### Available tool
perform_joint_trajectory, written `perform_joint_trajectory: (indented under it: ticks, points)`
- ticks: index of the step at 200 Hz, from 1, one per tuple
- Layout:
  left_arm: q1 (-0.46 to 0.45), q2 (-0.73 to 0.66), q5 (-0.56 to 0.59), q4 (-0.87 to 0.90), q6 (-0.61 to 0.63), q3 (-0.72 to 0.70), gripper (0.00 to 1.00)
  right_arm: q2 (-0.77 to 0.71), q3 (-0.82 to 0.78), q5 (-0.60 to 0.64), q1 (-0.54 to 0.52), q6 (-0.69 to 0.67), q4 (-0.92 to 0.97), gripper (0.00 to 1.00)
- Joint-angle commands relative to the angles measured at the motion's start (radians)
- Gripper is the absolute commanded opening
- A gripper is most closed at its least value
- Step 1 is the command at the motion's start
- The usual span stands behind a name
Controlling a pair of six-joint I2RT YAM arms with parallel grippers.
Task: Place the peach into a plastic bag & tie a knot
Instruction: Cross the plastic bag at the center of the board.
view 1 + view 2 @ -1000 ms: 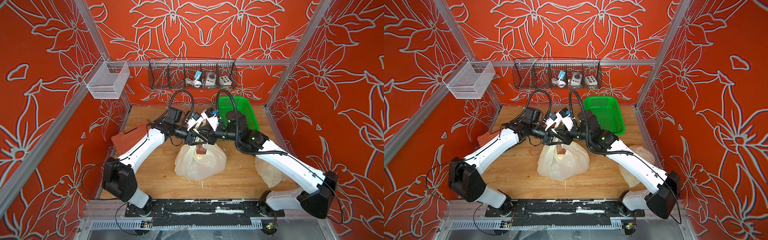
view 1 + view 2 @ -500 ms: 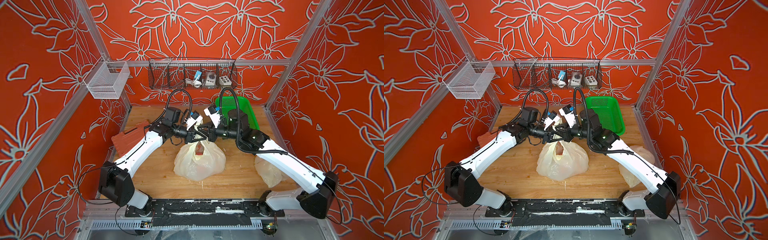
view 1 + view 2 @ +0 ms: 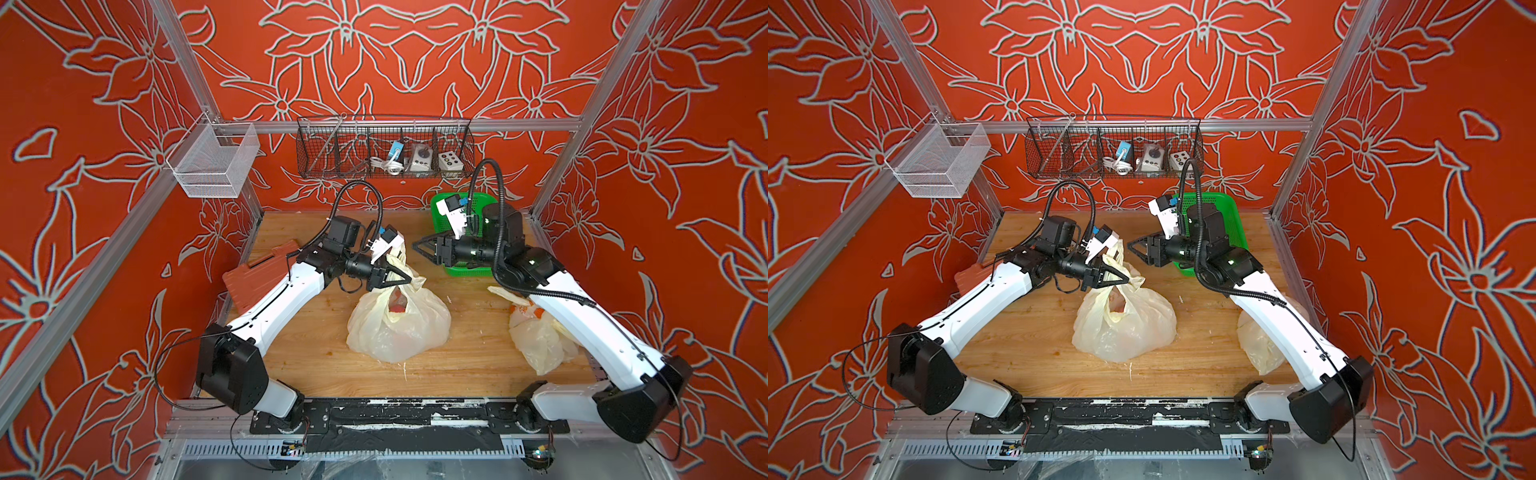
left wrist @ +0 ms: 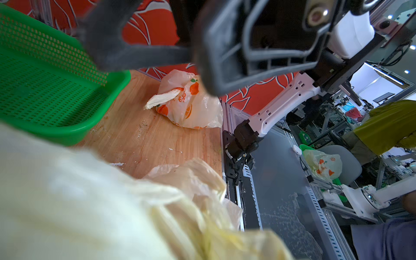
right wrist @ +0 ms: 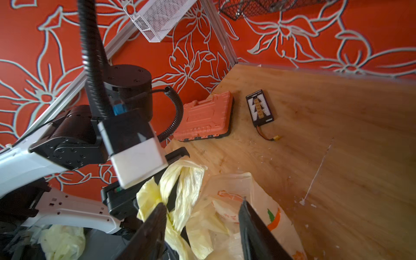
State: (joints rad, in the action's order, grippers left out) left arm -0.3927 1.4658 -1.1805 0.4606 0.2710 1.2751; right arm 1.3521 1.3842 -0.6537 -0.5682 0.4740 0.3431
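Since a second ago the 2 pincers, then nose to nose above the plastic bag [image 3: 399, 332], have parted. The right gripper [image 3: 415, 245] has let go and drawn back toward the green basket [image 3: 467, 271], its jaws now standing apart with nothing between them. The left gripper [image 3: 409, 283] alone stays clamped narrow on the handle loops [image 5: 180, 186], with the knot [image 3: 417, 284] bunched at its tips. The bag has kept its place at mid-table, with the peach [image 3: 397, 306] showing red through its gaping top.

Bare wood lies in front of the bag, to the table [image 3: 316, 357] edge, and between the bag and each arm. An orange case [image 3: 253, 278] lies against the left wall, and the green basket fills the far right corner.

On the table are 2 bags; the second bag [image 3: 536, 340], printed with oranges, lies under the right arm. There are also 1 peach, 1 case and 1 small black board [image 5: 260, 108].
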Motion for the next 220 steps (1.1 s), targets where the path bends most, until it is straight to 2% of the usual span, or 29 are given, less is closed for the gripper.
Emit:
perform_joint_trajectory:
  ticks: [1,34,71,91,114,142,162,203,220]
  points:
    - [-0.006,-0.016,-0.045,0.046,0.052,0.024,0.09,0.045,0.046,-0.086,-0.006,0.067,0.007,0.6]
    - [-0.012,-0.009,-0.048,0.058,0.063,0.029,0.09,0.098,0.082,-0.134,-0.026,0.116,-0.035,0.63]
    - [-0.014,-0.009,-0.048,0.063,0.068,0.033,0.09,0.149,0.08,-0.213,-0.026,0.234,-0.15,0.58]
    - [-0.013,-0.008,-0.042,0.077,0.079,0.036,0.09,0.157,0.074,-0.263,-0.026,0.293,-0.216,0.58]
    - [-0.014,-0.007,-0.041,0.084,0.085,0.038,0.08,0.159,0.072,-0.296,-0.028,0.294,-0.209,0.62]
    - [-0.012,-0.005,-0.04,0.082,0.085,0.039,0.08,0.157,0.067,-0.289,-0.027,0.266,-0.173,0.6]
    - [-0.012,-0.001,-0.035,0.082,0.082,0.041,0.07,0.154,0.058,-0.296,-0.027,0.262,-0.173,0.44]
    - [-0.001,-0.005,-0.03,0.079,0.075,0.039,0.07,0.144,0.01,-0.281,-0.013,0.309,-0.232,0.01]
    - [0.008,-0.017,-0.024,0.075,0.065,0.031,0.07,0.122,-0.029,-0.246,0.006,0.326,-0.26,0.0]
